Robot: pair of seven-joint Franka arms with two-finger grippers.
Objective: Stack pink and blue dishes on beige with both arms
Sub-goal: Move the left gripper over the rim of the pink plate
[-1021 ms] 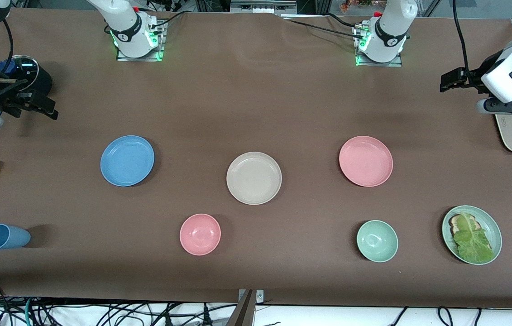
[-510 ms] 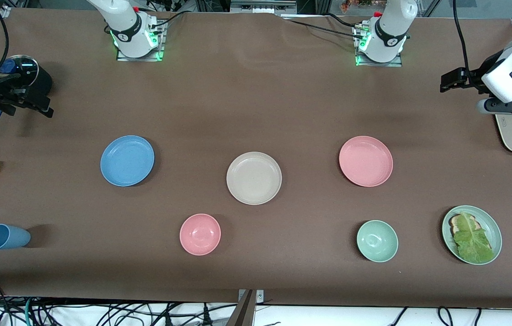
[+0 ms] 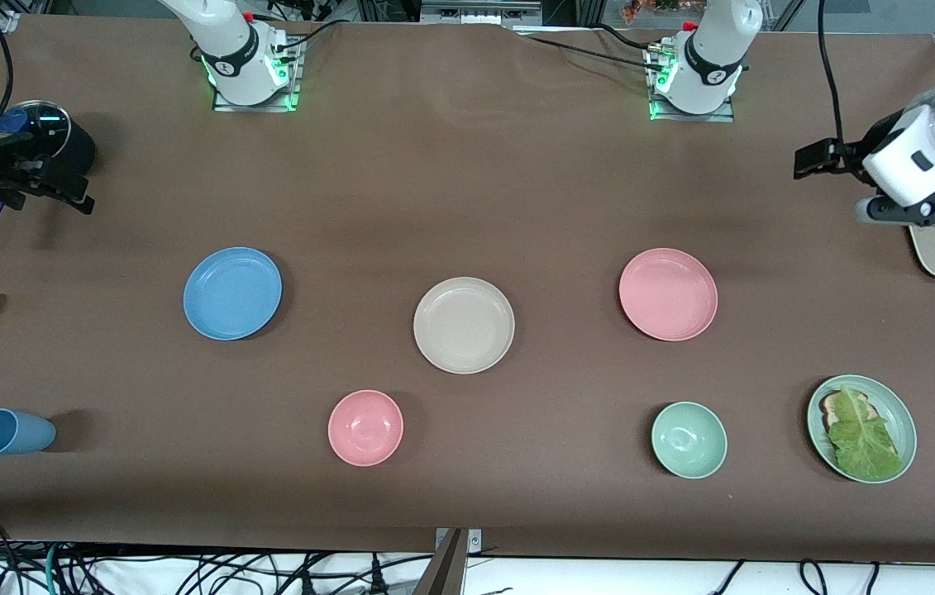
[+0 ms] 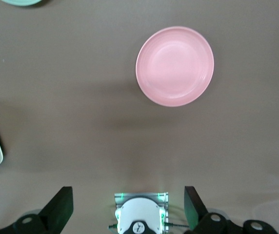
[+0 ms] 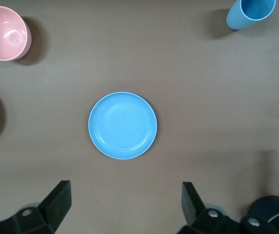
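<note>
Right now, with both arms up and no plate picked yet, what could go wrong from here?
The blue plate and pink plate lie flat on the table, so an end effector may slip off a shallow rim. Both go onto the beige plate between them; arriving together, the left end effector and right end effector, both open, could collide. The pink bowl could be mistaken for the pink plate.

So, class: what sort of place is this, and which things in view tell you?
Probably a robotics lab: two arm bases bolted to a cloth-covered table, and loose cables under its near edge.
</note>
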